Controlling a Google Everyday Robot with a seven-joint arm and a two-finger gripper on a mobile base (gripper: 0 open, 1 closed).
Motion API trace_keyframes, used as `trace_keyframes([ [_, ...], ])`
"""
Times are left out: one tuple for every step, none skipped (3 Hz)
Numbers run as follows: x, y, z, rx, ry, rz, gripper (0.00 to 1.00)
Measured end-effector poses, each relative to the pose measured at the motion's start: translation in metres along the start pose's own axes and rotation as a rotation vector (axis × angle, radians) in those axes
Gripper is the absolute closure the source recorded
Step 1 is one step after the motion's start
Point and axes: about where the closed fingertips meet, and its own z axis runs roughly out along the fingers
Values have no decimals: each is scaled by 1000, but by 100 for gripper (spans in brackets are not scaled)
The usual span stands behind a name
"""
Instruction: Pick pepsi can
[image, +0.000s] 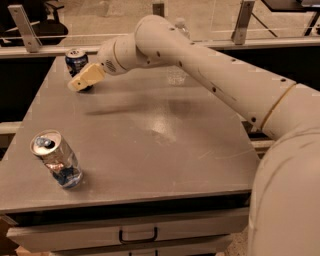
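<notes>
The pepsi can (75, 59), dark blue with white markings and a silver top, stands upright at the far left corner of the grey table (165, 135). My gripper (83, 80) reaches in from the right on the long white arm. Its cream tip sits right in front of the can's lower half and hides the base. I cannot tell whether it touches the can.
A silver can with blue at its base (57, 159) stands upright near the front left edge. The cap of a clear water bottle (181, 26) shows behind the arm at the table's far side. A rail with metal posts (20, 27) runs behind the table. Drawers (137, 234) lie below the front edge.
</notes>
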Motion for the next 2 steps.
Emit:
trace_keyframes([
  [2, -15, 28, 38, -39, 58, 0],
  [1, -27, 51, 38, -77, 114, 18],
])
